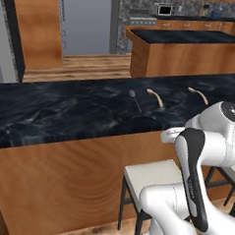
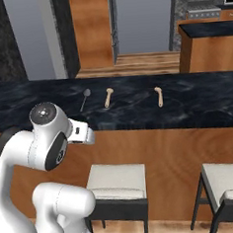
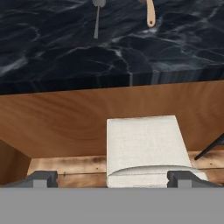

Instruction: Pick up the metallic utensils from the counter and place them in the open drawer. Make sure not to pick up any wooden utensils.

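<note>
I'm at the very start of the reach: my gripper [image 3: 112, 179] hangs above counter height over a stool [image 3: 144, 148], jaws wide apart and holding nothing. The grey metal spoon [image 1: 136, 100] lies on the black counter [image 1: 55, 113], just beside two tan wooden utensils [image 1: 155, 97] I must leave alone. Next I need to extend over the spoon; I can't make out a knife or the drawer.

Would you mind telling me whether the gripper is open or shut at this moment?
Open. In the hand view the gripper has its two dark fingertips far apart, nothing between them; a white stool cushion lies below.
</note>
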Controlling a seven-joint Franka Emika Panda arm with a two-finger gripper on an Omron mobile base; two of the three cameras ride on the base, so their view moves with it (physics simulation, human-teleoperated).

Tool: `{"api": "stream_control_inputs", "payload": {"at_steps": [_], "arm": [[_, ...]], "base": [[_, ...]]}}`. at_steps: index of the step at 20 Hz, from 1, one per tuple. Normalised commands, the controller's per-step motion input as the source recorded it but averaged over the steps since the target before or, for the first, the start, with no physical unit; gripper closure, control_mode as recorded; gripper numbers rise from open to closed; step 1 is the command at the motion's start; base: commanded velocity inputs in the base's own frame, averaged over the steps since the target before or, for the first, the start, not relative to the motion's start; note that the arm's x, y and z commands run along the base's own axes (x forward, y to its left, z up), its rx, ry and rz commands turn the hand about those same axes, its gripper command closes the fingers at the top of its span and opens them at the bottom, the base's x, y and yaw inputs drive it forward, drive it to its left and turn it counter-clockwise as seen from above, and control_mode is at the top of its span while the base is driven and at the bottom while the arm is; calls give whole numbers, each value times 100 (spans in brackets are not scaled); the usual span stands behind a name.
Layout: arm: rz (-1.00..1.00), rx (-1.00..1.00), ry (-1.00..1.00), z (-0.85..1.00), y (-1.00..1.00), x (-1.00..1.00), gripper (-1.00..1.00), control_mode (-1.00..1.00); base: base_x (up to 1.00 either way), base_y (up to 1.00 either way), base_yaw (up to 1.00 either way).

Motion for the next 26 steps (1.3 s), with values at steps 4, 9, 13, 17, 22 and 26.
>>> {"api": "stream_control_inputs", "payload": {"at_steps": [4,9,13,17,22,26], "arm": [[0,0,0,0,0,0,-100,100],[0,0,0,0,0,0,-100,100],[0,0,0,0,0,0,-100,100],[0,0,0,0,0,0,-100,100],[0,0,-1,0,0,0,-100,-100],[2,-7,-32,34,4,-7,-100,-100]], "base": [[0,0,0],[0,0,0],[0,0,0],[0,0,0],[0,0,0],[0,0,0]]}}
